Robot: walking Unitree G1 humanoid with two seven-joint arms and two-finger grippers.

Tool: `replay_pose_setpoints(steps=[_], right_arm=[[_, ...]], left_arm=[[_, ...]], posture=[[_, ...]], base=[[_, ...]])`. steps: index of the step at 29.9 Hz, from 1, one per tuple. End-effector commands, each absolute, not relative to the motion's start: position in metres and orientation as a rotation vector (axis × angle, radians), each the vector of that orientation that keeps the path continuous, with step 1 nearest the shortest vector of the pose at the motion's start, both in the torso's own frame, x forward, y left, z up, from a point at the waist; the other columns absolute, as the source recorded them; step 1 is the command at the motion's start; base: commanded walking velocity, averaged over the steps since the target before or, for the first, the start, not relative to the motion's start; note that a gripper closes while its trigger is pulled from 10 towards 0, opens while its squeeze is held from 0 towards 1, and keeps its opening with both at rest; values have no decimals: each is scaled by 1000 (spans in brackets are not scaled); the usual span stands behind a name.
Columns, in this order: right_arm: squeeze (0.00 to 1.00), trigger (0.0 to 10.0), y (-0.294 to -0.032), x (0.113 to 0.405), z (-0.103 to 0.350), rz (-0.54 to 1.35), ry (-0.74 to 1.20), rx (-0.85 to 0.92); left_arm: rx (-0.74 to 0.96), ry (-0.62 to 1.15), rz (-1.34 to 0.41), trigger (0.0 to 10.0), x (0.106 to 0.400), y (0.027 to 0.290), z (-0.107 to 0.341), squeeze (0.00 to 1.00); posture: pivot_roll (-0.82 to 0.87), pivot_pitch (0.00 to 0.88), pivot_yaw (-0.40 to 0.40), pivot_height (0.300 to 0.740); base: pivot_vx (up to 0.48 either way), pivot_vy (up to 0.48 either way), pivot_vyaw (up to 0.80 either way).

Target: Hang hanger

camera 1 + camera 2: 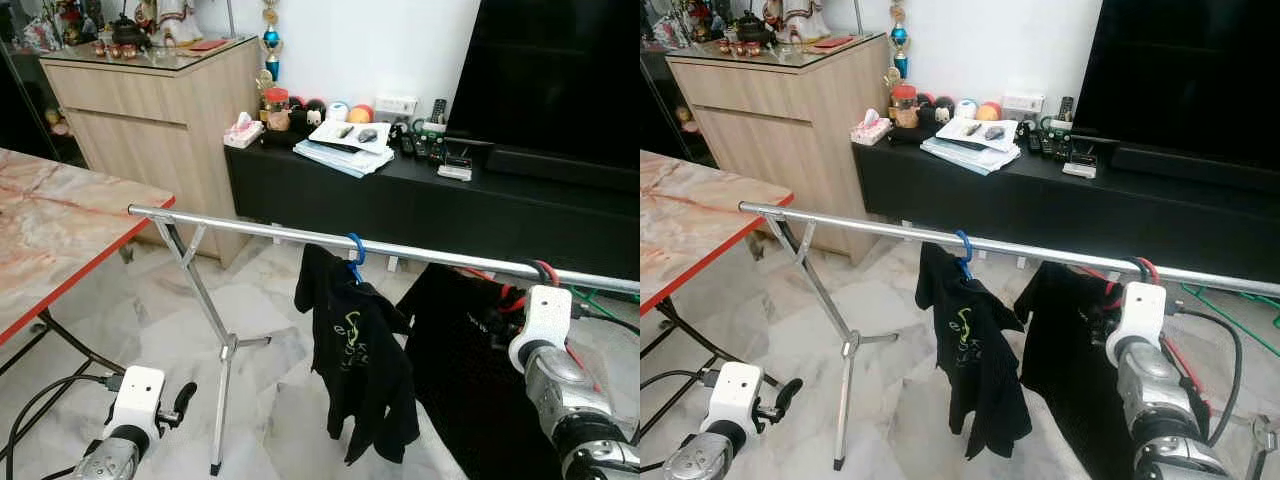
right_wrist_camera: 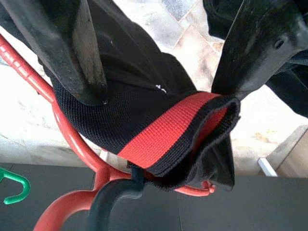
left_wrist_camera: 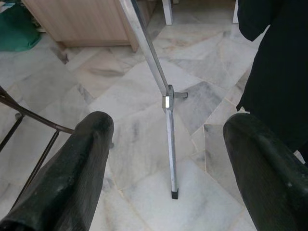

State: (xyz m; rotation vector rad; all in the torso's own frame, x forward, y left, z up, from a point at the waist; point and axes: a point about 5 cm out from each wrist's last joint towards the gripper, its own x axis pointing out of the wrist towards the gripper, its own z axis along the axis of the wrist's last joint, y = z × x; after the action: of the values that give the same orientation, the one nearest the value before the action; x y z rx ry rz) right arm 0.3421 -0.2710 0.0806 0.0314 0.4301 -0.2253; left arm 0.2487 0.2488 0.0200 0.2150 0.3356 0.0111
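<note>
Silver arms, white wrists, black cables, prob. rubbery pincer fingers [image 3: 72, 178].

Yellow print on black shirt [image 1: 352, 340] (perhaps lettering) unreadable.

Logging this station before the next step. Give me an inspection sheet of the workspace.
Surface: marble floor tiles.
Job's things: steel rail; black shirt on a blue hanger; second black garment on a red hanger.
Clutter: papers and remotes on the TV bench.
Grippers: left gripper open, high over the floor; right gripper at the red-trimmed collar.
Cables: black cable by the right arm.
Surroundings: marble table, wooden cabinet.
</note>
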Motion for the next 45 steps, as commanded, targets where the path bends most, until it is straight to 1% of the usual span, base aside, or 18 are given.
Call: replay_pose_setpoints(steps=[1, 7, 12, 21, 27, 34, 45], right_arm=[[0, 10000, -274, 341, 81, -244, 405, 24], [0, 10000, -279, 346, 97, -260, 302, 37], [0, 10000, -277, 352, 108, -260, 237, 50], [0, 10000, -266, 350, 100, -232, 220, 84], [0, 10000, -260, 354, 105, -183, 178, 111], [0, 10000, -262, 358, 113, -215, 150, 116], [0, 10000, -264, 357, 112, -234, 152, 119]], left_arm=[[244, 354, 8, 10000, 249, 251, 19, 0], [244, 355, 6, 10000, 250, 251, 19, 0], [246, 355, 8, 10000, 250, 251, 19, 0], [247, 356, 7, 10000, 249, 251, 19, 0], [248, 355, 7, 10000, 250, 251, 19, 0], [245, 354, 13, 10000, 250, 251, 19, 0], [244, 354, 12, 10000, 250, 250, 18, 0]], posture=[[175, 0, 25, 740], [170, 0, 27, 740], [174, 0, 25, 740], [174, 0, 26, 740], [175, 0, 26, 740], [179, 0, 23, 740], [178, 0, 22, 740]], base=[[0, 0, 0], [0, 0, 0], [0, 0, 0], [0, 0, 0], [0, 0, 0], [0, 0, 0], [0, 0, 0]])
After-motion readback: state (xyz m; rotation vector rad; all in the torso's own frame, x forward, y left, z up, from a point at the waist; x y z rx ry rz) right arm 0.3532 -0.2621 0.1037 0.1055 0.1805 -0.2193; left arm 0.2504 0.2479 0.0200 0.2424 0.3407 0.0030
